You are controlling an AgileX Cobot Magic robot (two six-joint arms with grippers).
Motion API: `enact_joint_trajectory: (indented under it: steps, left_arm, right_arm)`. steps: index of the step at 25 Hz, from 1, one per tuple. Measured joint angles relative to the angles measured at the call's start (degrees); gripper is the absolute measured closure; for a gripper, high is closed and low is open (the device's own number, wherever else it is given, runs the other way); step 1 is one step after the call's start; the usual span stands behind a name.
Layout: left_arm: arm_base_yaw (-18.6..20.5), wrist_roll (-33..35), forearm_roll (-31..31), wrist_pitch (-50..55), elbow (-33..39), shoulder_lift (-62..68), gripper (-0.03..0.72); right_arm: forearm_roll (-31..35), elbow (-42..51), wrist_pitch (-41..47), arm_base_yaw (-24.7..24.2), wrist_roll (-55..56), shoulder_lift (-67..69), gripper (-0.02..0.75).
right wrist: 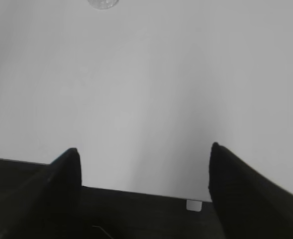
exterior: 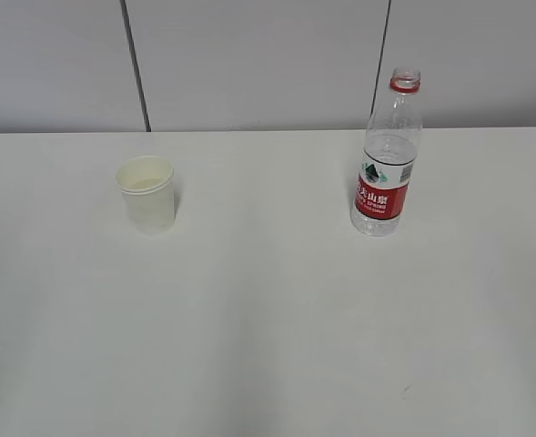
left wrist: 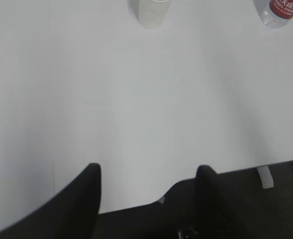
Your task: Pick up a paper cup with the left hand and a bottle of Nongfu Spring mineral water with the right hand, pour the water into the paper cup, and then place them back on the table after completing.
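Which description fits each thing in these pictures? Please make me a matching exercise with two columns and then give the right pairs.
Column 1:
1. paper cup
2. water bottle
3. left end effector
4. table

Column 2:
A. open, holding nothing, above the near table edge
B. upright on the left of the exterior view
C. plain white, carrying both containers
D. upright on the right, no cap, red label

Right pairs: 1-B, 2-D, 3-A, 4-C
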Motion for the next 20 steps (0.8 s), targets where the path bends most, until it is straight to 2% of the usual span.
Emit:
enact_joint_trajectory:
  steps: [7, 12, 20]
  left_arm:
    - [0.0, 0.18, 0.0, 0.57, 7.36, -10.84, 0.319]
    - [0.0, 0.3, 0.16, 0.84, 8.93, -16.5, 0.337]
    - [0.0, 3.55, 1.0, -2.99, 10.42, -16.72, 0.344]
  right_arm:
    - [0.0, 5.62, 0.12, 0.0, -3.1, -7.91, 0.15]
    - [-0.01, 9.28, -2.21, 0.0, -3.21, -13.44, 0.15]
    - [-0.01, 13.37, -5.83, 0.0, -3.3, -19.6, 0.15]
